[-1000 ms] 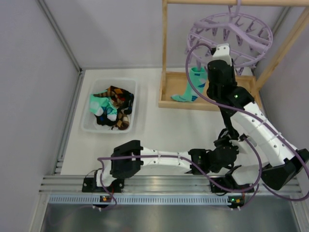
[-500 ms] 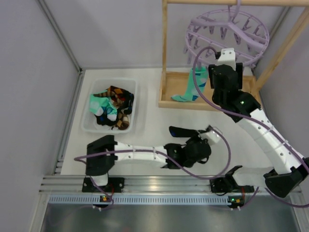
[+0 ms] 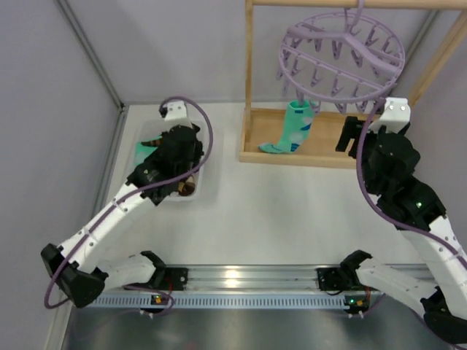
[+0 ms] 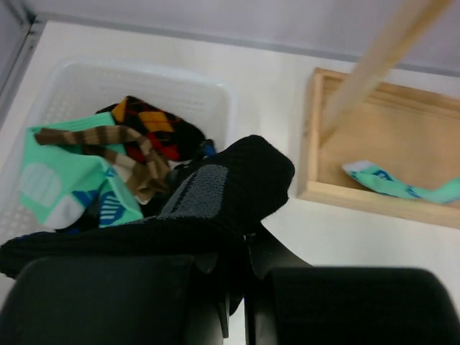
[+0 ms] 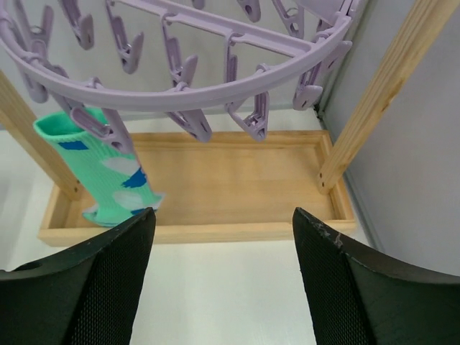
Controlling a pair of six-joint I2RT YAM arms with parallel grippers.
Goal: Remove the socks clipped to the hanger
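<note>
The pale-purple round hanger (image 3: 343, 55) hangs from the wooden rack, its clips dangling (image 5: 180, 93). One mint-green sock (image 3: 292, 131) stays clipped at its left side (image 5: 108, 176), with the toe resting in the wooden tray (image 4: 402, 187). My left gripper (image 3: 169, 175) hovers over the white basket (image 3: 146, 125), shut (image 4: 246, 280) on a black sock with a grey patch (image 4: 223, 187). My right gripper (image 3: 357, 138) stands open (image 5: 223, 215) below the hanger's right rim, holding nothing.
The basket (image 4: 144, 72) holds an argyle sock (image 4: 147, 126), a mint sock (image 4: 65, 190) and a brown-striped one (image 4: 122, 144). The wooden rack's post (image 3: 248, 73) and tray (image 3: 321, 157) stand under the hanger. Grey walls close in left and right.
My left arm swung from the table's middle out to the basket, carrying the black sock. My right gripper opened and drew back from the hanger toward the right.
</note>
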